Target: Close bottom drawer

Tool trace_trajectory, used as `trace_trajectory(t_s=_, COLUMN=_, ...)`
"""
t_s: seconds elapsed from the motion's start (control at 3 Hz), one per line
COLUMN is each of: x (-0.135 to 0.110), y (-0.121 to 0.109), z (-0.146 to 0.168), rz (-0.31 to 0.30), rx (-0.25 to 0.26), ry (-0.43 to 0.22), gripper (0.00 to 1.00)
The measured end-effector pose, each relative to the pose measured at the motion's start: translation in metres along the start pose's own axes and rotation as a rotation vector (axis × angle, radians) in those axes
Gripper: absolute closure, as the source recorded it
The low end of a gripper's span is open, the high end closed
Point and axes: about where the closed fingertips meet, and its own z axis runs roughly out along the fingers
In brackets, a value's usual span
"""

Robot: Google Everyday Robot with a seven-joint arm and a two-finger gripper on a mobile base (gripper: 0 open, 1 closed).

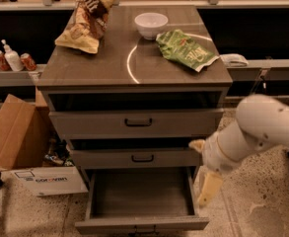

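Gripper (208, 189) hangs just beside open bottom drawer's (140, 195) right side.

I am looking out over a speckled floor (262, 206) spreading around a grey-brown cabinet (85, 73), whose top is catching a curved ring of light (129, 65). To the left, an open cardboard box (11, 132) with a white outer side is sitting. A low shelf (16, 77) at the far left is carrying red cans (28, 61) and a pump bottle (12, 58). A pale counter edge (262, 4) is running along the far side above dark recesses. My gripper (209, 187) is hanging low at the cabinet's near right.
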Motion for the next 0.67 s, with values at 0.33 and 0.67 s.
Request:
trace_trajectory(t_s=0.33, x=0.048, y=0.004, z=0.078, rz=-0.051, rx=-0.069, ry=-0.03, gripper=0.0)
trace_trajectory(t_s=0.67, x=0.089, y=0.01, z=0.155, rz=-0.061, rx=-0.149, ry=-0.035, gripper=0.0)
